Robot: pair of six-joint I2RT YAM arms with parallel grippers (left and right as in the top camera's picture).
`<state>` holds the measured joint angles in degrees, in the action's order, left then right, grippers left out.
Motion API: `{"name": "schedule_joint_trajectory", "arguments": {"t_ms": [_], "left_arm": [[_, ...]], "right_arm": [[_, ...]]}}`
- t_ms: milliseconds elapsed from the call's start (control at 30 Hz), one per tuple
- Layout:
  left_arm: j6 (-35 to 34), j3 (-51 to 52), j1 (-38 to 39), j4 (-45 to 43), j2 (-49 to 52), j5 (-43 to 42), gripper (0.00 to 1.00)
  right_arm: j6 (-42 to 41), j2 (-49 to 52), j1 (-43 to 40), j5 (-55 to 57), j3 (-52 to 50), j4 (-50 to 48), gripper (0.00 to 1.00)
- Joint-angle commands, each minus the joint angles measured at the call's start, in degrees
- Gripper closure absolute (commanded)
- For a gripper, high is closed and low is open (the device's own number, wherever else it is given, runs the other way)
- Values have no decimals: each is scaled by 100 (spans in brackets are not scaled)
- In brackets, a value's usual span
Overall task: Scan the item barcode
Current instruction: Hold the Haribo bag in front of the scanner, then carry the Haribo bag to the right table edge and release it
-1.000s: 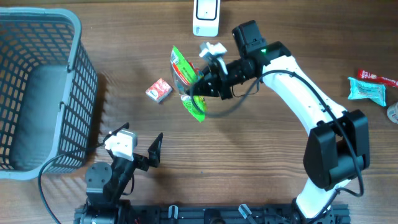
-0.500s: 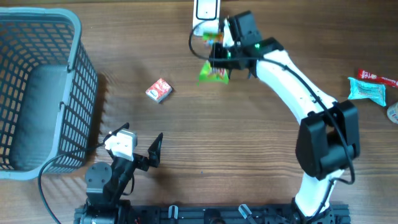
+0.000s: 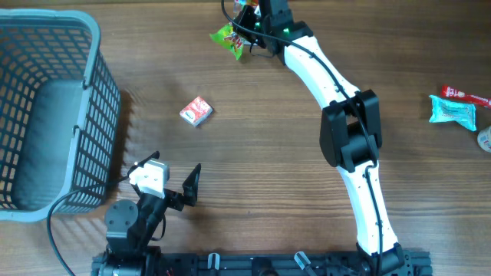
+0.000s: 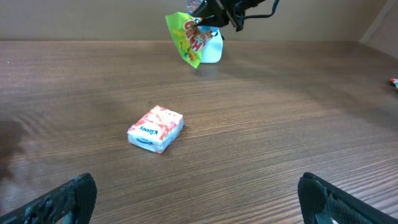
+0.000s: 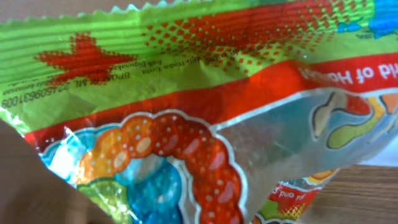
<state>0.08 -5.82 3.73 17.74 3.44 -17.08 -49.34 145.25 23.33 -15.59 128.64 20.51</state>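
A green and red candy bag (image 3: 230, 39) hangs above the table's far edge, and my right gripper (image 3: 250, 23) is shut on it. From the left wrist the bag (image 4: 186, 37) hangs in front of a white scanner (image 4: 214, 53); in the overhead view my right arm covers the scanner. In the right wrist view the bag (image 5: 186, 93) fills the picture, printed side up close, and hides the fingers. My left gripper (image 3: 173, 175) rests open near the front edge, and its fingers (image 4: 71, 199) have nothing between them.
A small red and white tissue pack (image 3: 196, 112) lies left of centre, ahead of the left gripper (image 4: 196, 202). A grey basket (image 3: 96, 46) stands at the left. A teal packet (image 3: 453, 110) and a red stick (image 3: 464, 94) lie at the right edge.
My right arm has swung the candy bag from the table's middle to the far edge, over the scanner. The left arm has not moved.
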Motion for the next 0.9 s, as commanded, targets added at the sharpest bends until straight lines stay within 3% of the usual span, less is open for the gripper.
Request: {"name": "schedule_joint_trajectory", "arguments": {"t_ms": [0, 100, 133, 233, 333, 500, 733, 767, 833, 867], "left_arm": [[-55, 31, 28, -20, -31, -68, 0], [-55, 31, 28, -20, -31, -68, 0], [-55, 31, 28, -22, -31, -68, 0], [-55, 31, 28, -20, -31, -68, 0], [-55, 31, 28, -20, -31, -68, 0], [-55, 31, 28, -20, -31, -68, 0], [-55, 31, 28, -20, -31, -68, 0], [-55, 31, 28, -20, -31, -68, 0], [-55, 31, 28, -20, -31, -68, 0], [-55, 31, 28, -20, -31, -68, 0]], "right_arm": [[-280, 48, 109, -90, 227, -7, 95], [269, -24, 17, 46, 778, 1316, 95], [608, -149, -39, 509, 1287, 2417, 95], [1316, -684, -417, 708, 1880, 4269, 95], [1593, -874, -1200, 920, 1875, 5128, 95], [2660, -682, -2968, 1443, 907, 4675, 95], [3145, -334, -5031, 1443, -348, 3519, 95], [3215, -337, -5252, 1390, -339, 3523, 91], [3617, -339, -5582, 914, -258, 3641, 0], [3652, -352, -5694, 564, -133, 3781, 1]]}}
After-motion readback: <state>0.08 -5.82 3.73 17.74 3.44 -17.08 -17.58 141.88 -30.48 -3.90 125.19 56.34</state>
